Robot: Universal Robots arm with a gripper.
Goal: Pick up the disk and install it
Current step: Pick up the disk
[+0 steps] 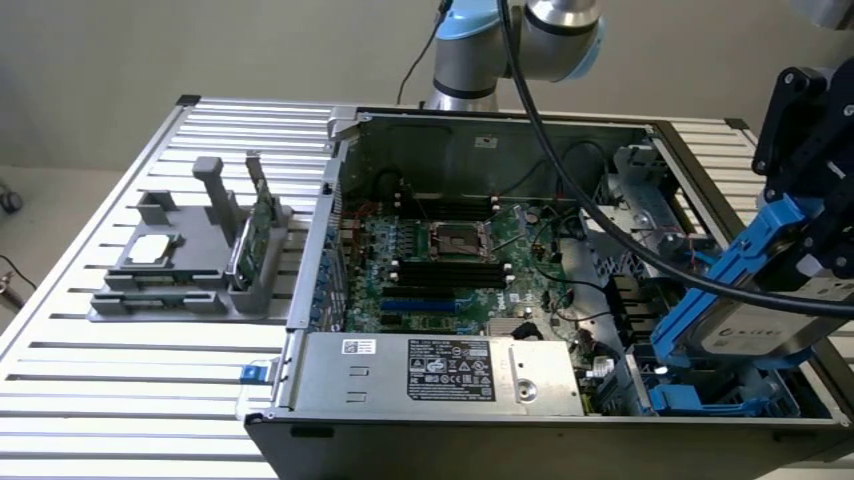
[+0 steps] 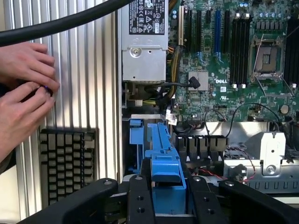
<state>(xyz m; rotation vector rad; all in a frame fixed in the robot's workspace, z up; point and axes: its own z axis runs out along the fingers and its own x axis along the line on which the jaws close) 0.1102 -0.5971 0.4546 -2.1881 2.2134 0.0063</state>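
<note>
The gripper point(image 2: 170, 199) was clamped on the disk point(image 1: 754, 328), with its black fingers point(image 2: 140, 198) pressed against either side of the blue carrier frame point(image 1: 754, 250). The disk hung tilted in the air with its label side facing the exterior camera. It was over the corner of the open computer case point(image 1: 467, 130) that lay nearest the table point(image 1: 120, 400) edge on the exterior view's right. Just beneath it sat the drive bay point(image 1: 701, 398) with its blue plastic guides, close beside the power supply point(image 1: 441, 370).

The step in hand looked like seating the disk in that bay. To do it well, the carrier frame probably had to be squared to the bay guides before any pressure went on, since the disk sat at an angle to them. The grip needed to stay firm on the frame's sides so the disk could not twist. The arm's thick black cable point(image 1: 641, 250) crossed in front of the disk and risked snagging on the case wall. Loose wires lay near the bay beside the motherboard point(image 1: 454, 260) and could get pinched.

A person's hands point(image 2: 23, 88) rested on the table near a keyboard point(image 2: 67, 163), well apart from the gripper.
</note>
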